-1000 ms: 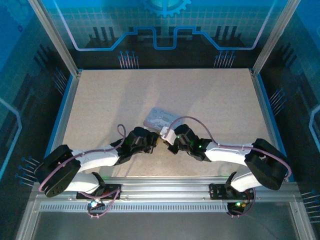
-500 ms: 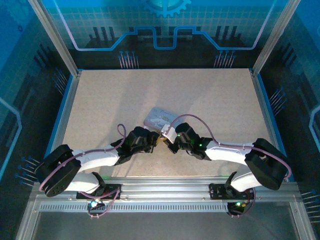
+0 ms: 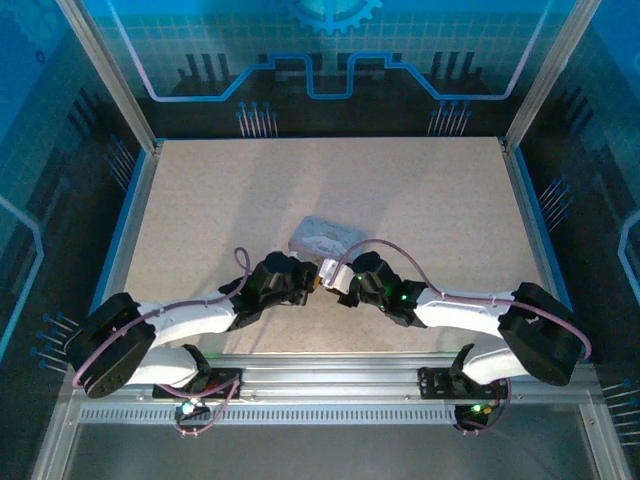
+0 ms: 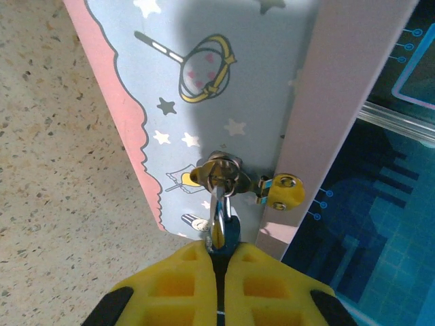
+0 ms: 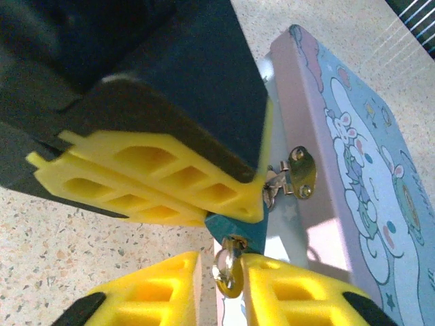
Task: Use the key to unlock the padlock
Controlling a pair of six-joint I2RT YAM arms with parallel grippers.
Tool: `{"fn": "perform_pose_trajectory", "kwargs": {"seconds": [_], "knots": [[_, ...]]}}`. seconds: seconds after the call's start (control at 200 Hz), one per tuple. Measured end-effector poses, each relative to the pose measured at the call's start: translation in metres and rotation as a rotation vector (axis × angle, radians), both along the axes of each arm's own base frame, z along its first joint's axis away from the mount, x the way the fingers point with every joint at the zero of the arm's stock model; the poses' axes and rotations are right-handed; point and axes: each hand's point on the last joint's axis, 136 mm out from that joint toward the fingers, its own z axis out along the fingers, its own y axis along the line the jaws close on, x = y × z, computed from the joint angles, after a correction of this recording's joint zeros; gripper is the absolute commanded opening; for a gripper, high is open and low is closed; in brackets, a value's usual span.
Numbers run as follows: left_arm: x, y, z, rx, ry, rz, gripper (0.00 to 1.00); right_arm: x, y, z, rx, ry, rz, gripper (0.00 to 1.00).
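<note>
Insertion step, I judge: left gripper [image 4: 219, 250] is clamping padlock [image 5: 239, 229], right gripper [image 5: 221, 261] is open around key [image 5: 228, 275] at padlock's six o'clock; twisting comes next.

No legible text, brand, number or label can be read. The tin [image 4: 224, 81] carries only cartoon artwork: stars, 1 ringed planet and a big white long-eared character. The backdrop [image 3: 330, 60] carries circuit-line graphics without lettering.
</note>
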Motion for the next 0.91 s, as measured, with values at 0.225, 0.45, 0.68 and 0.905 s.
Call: {"fn": "perform_pose_trajectory", "kwargs": {"seconds": [0.225, 0.45, 0.68, 0.905], "knots": [[0.0, -0.001, 0.0, -0.002, 0.001, -0.004, 0.0, -0.001, -0.002, 0.001, -0.033, -0.043, 0.014, 0.28], [-0.006, -0.006, 0.001, -0.008, 0.004, -0.04, 0.0, -0.001, -0.003, 0.015, -0.052, -0.127, 0.02, 0.3], [-0.006, -0.007, 0.002, -0.004, 0.0, -0.045, 0.0, -0.002, -0.003, 0.015, -0.082, -0.16, 0.027, 0.26], [-0.007, -0.007, 0.001, -0.002, 0.006, -0.048, 0.0, -0.006, -0.004, 0.011, -0.097, -0.174, 0.031, 0.03]]}}
